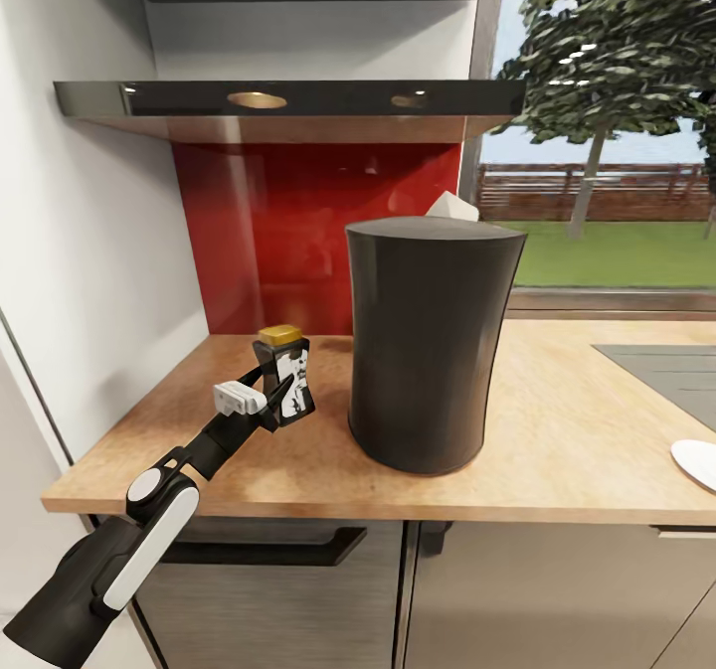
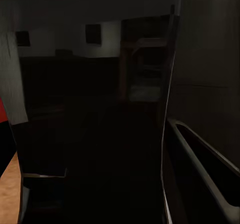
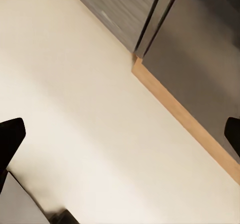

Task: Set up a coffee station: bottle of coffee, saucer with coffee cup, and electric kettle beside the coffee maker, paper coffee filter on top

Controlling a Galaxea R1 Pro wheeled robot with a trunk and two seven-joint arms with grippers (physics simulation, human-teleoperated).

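The bottle of coffee (image 1: 289,379), dark glass with a gold lid, is held up above the left of the wooden countertop (image 1: 577,430). My left gripper (image 1: 286,397) is shut on its lower body, and the bottle's dark glass (image 2: 90,134) looms close in the left wrist view. Just right of the bottle, a small gap away, stands the tall dark cylindrical coffee maker (image 1: 428,341). A white paper coffee filter (image 1: 452,208) peeks over its far top rim. The white saucer (image 1: 698,462) is cut off by the right edge. My right gripper (image 3: 122,134) is open over the pale floor.
A white wall (image 1: 89,251) borders the counter's left end, with a red backsplash (image 1: 298,232) behind and a dark range hood (image 1: 288,102) overhead. A grey inset panel (image 1: 666,366) lies at the right. Cabinet fronts (image 3: 200,54) and a wooden plinth (image 3: 185,119) run past the right gripper.
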